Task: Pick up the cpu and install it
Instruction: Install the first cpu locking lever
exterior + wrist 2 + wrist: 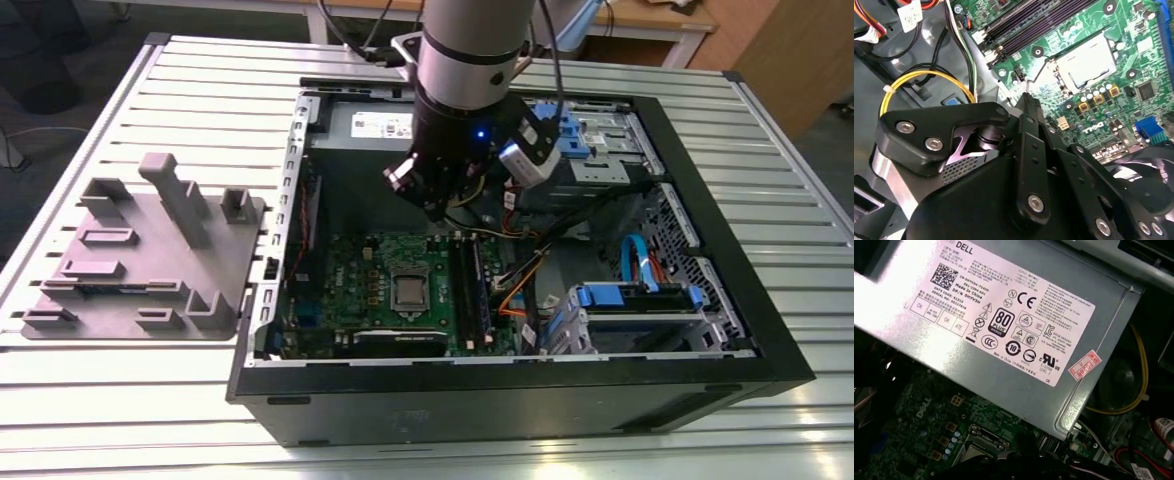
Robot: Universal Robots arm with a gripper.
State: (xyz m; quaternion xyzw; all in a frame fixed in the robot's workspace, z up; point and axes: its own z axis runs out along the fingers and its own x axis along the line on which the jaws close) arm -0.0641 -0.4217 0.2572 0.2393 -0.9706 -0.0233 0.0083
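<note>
1. The gripper (pixel 430 195) hangs inside the open computer case (pixel 694 300), above the green board (pixel 387 300) and near the grey power-supply box (pixel 1004 335).
2. In the second wrist view, the black fingers (pixel 1030 130) stand close together; they hold nothing.
3. The cpu (pixel 1086 62) lies flat in the metal-framed socket (pixel 1051 70) of the board, beside the long memory slots (pixel 1029 20).
4. A grey fixture tray (pixel 134 260) sits on the slatted table (pixel 134 400), at the exterior view's left of the case.

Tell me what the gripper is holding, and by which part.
It is holding nothing. The gripper hangs inside the open computer case above the green board.
</note>
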